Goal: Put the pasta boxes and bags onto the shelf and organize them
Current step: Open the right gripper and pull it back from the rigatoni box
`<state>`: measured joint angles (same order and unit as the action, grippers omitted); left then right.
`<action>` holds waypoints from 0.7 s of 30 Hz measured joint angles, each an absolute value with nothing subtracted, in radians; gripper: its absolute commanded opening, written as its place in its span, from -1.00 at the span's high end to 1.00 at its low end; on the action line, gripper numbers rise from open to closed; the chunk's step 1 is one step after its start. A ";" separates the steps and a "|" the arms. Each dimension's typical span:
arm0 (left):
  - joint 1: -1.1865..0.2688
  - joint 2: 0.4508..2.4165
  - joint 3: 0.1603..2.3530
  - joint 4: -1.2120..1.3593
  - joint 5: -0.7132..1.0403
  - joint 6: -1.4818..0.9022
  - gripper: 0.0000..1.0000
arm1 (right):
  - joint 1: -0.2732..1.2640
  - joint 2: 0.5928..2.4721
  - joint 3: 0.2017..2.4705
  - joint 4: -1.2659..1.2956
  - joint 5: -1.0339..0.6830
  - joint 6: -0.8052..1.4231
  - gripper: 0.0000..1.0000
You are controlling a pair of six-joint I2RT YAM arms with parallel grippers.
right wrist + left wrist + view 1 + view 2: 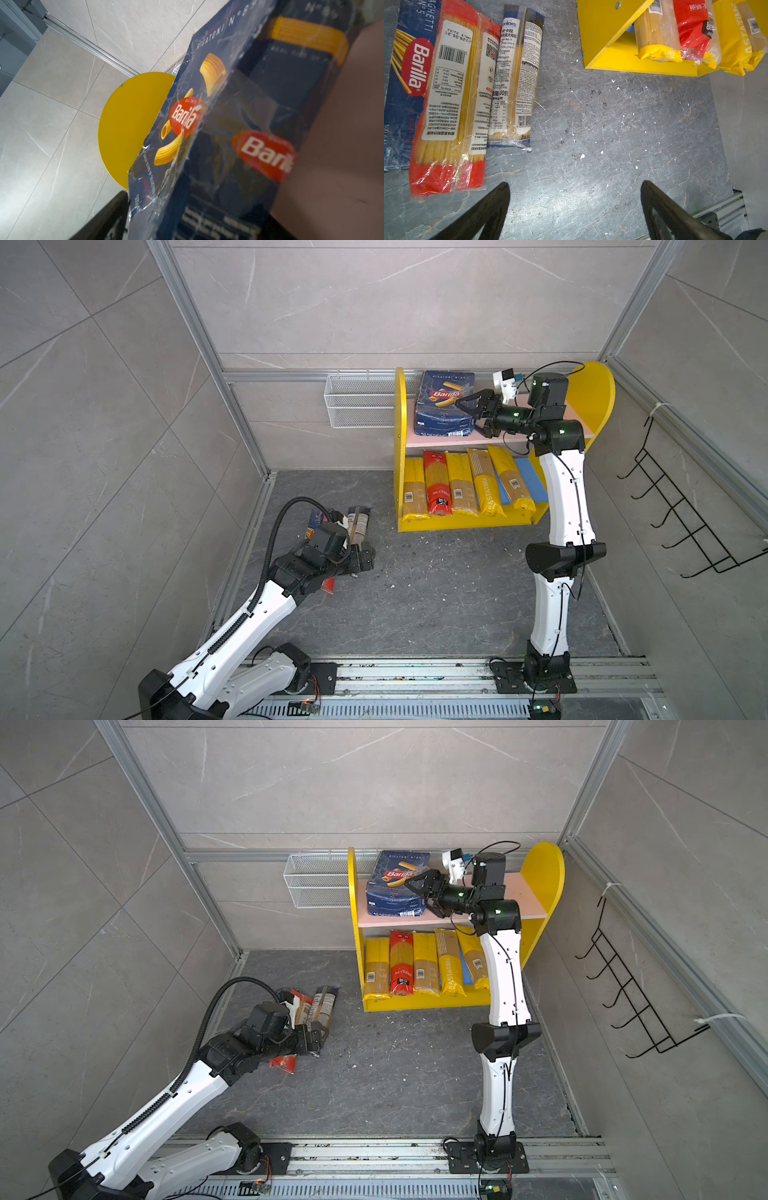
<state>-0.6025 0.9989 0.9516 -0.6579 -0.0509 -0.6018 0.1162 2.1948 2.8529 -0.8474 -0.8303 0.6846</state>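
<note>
The right gripper (459, 403) reaches in over the top of the shelf (594, 393), its jaws set on either side of the rigatoni box (440, 414). Whether they press the box or merely flank it cannot be told. The box is dark blue, with a red oval logo, pictures of ridged yellow tubes and white lettering, and its surface is creased and scuffed. It rests on the pink board (457, 440), just beyond the fingertips and close to the yellow side panel (400, 448) farthest from the arm.

Below the gripper, on the blue board (534, 483), five long bags lie side by side with their ends toward the front. There is one red bag (437, 485) and four yellow bags (414, 489), one of which is a lettered bag (487, 489) printed in large white capitals.

The left gripper (575, 182) hangs low over the speckled grey floor (612, 124), jaws spread wide with nothing between them. Just off one fingertip lies a red-and-clear bag (452, 104) of spaghetti, covered in white labels. It overlaps a dark-blue spaghetti box (398, 116) bearing the same red oval logo. On its other side, touching it, lies a dark bag (517, 72) with white text panels. All three lie flat on the floor, not on the shelf.
</note>
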 measured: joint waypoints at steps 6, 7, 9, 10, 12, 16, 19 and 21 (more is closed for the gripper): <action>-0.603 0.986 0.952 -0.658 -0.051 -0.602 -1.00 | 0.117 2.162 2.850 -0.900 -0.778 0.616 -0.99; -0.603 0.984 0.952 -0.658 -0.051 -0.602 -1.00 | 0.115 2.152 2.844 -0.910 -0.765 0.604 -0.99; -0.603 0.978 0.952 -0.659 -0.051 -0.602 -1.00 | 0.111 2.121 2.828 -0.939 -0.727 0.569 -0.99; -0.603 0.975 0.952 -0.658 -0.051 -0.602 -1.00 | 0.108 2.104 2.821 -0.954 -0.706 0.550 -0.99; -0.603 0.970 0.952 -0.659 -0.051 -0.602 -1.00 | 0.102 2.070 2.806 -0.982 -0.666 0.514 -0.99; -0.603 0.963 0.952 -0.659 -0.051 -0.602 -1.00 | 0.095 1.998 2.757 -1.018 -0.602 0.458 -0.99; -0.603 0.961 0.952 -0.659 -0.051 -0.602 -1.00 | 0.095 1.954 2.703 -1.032 -0.572 0.432 -0.99; -0.603 0.960 0.952 -0.659 -0.051 -0.602 -1.00 | 0.095 1.916 2.637 -1.032 -0.561 0.418 -0.99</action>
